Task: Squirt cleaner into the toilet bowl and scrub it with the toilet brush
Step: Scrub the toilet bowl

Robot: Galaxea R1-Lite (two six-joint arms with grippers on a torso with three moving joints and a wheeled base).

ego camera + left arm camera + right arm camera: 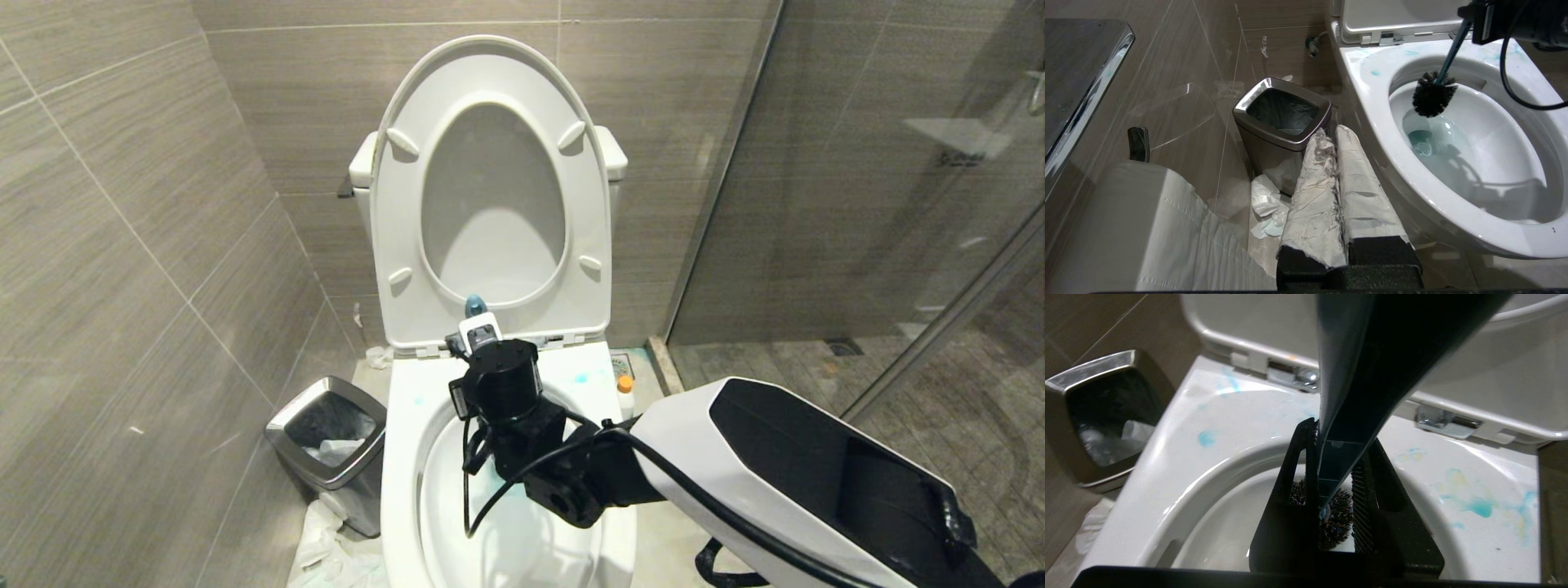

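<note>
Right end effector (1337,486): clamped on the toilet brush (1433,98) handle, over the bowl's 12 o'clock edge.
Left end effector (1341,183): closed, empty, parked beside the bin (1282,122).
Brush head: inside the toilet bowl (1372,134), above tinted water.
Cleaner (1480,506): blue smears on rim.
Handling: light, stiff, likely slippery stick; best gripped high on handle.

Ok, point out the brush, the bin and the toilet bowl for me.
brush (1431,98), left wrist view, on the dark bristle head.
bin (1290,141), left wrist view, on its chrome rim.
toilet bowl (1367,87), left wrist view, on the flat white rim.
</note>
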